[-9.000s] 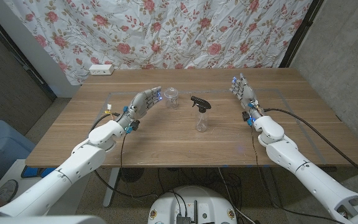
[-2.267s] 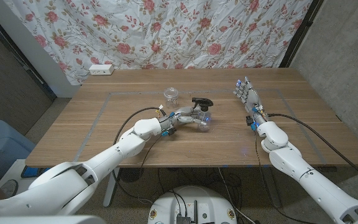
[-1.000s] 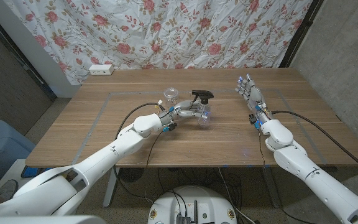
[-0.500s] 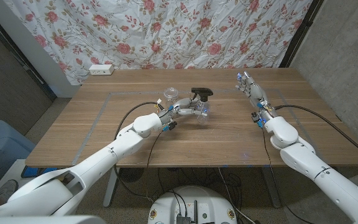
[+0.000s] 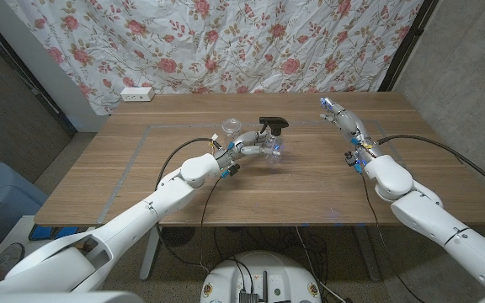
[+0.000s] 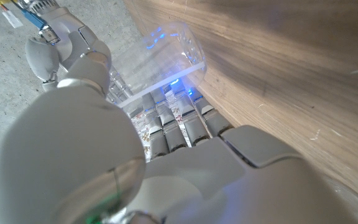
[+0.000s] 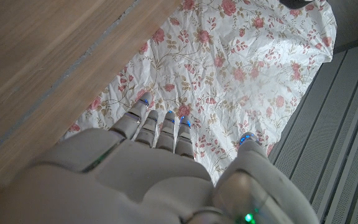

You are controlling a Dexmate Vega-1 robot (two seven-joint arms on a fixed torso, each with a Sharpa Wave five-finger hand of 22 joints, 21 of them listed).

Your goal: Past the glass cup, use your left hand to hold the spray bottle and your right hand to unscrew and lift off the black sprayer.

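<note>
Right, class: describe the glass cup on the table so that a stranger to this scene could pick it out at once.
Start at the wooden table in front of the flowered curtain. Near its middle the left hand grips a clear spray bottle; the glass cup stands just behind that hand. Unlike the bottle, it is short, open-topped and has no black sprayer.

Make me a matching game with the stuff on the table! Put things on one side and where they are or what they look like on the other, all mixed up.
Things:
1. spray bottle
2. black sprayer
3. glass cup
4. right robot hand

Descriptions:
A. open, holding nothing
B. on top of the bottle
C. held by the left robot hand
D. standing on the wooden table, clear and empty

Pairs: 1-C, 2-B, 3-D, 4-A
</note>
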